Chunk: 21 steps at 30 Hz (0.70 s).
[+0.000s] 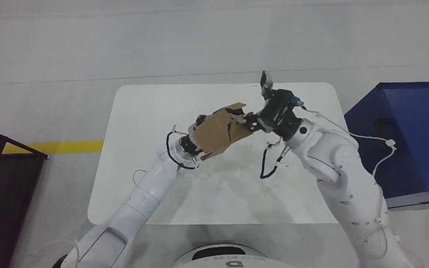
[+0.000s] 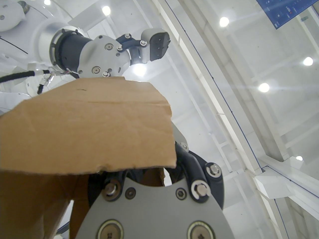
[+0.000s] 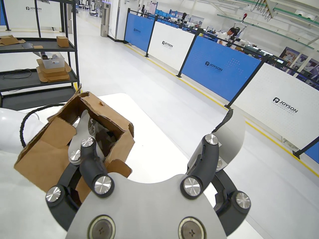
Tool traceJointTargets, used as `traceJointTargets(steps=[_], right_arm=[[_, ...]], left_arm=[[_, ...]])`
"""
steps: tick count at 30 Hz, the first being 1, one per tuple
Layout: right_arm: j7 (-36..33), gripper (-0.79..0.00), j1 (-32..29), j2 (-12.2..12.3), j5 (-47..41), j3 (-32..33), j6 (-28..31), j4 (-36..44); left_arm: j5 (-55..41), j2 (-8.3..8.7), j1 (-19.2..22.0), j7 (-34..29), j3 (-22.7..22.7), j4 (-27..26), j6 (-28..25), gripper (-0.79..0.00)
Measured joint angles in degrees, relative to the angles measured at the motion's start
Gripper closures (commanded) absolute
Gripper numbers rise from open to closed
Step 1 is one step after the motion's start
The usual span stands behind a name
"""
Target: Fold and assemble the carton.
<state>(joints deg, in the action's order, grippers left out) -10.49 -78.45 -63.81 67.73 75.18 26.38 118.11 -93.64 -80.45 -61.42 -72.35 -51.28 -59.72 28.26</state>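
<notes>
Tabletop (image 1: 154,107): white, rounded corners, both arms reaching in over the near side. Wide bare surface along the near side and across the left half. Blue bin (image 1: 395,127) just beside the right edge. Dark rack (image 1: 13,181) well apart on the left. Yellow floor line (image 1: 60,146) running in to the left edge.

Carton (image 1: 220,130): brown cardboard, partly folded, raised above the middle of the tabletop. Set slightly toward the far side and well inside every edge. Open end turned to the right, with loose, tilted flaps. One broad flap (image 2: 87,125) bent across above the left hand.

Left hand (image 1: 200,122): at the carton's left end, tucked under the cardboard and closed on it, carrying its weight. Fingertips hidden by the flap.

Right hand (image 3: 158,118): at the carton's right end, spread wide, nothing clamped. One finger (image 3: 83,125) poked into the open end, against the inner cardboard. Other finger (image 3: 236,130) out in free air toward the far right, well apart from the carton.
</notes>
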Motion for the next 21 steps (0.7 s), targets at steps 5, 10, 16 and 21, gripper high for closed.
traceJointTargets(steps=[5,10,16,21], right_arm=[[2.14,-0.785,-1.49,0.12,-2.09,1.80,0.46,0.89],[2.05,-0.785,-1.45,0.11,-2.00,1.74,0.44,0.87],[3.65,-0.785,-2.68,0.12,-3.04,2.75,-0.36,0.80],[3.01,-0.785,-6.38,0.57,-4.33,5.99,1.46,1.22]], left_arm=[[0.29,-0.23,-0.28,-0.01,-0.12,0.33,1.33,0.000],[0.61,-0.56,-0.45,-0.49,0.10,0.10,2.25,0.000],[-1.48,-0.82,-0.83,-0.38,-0.52,0.41,3.31,0.000],[0.19,-0.31,-0.95,-0.45,-1.39,0.34,3.22,0.000]])
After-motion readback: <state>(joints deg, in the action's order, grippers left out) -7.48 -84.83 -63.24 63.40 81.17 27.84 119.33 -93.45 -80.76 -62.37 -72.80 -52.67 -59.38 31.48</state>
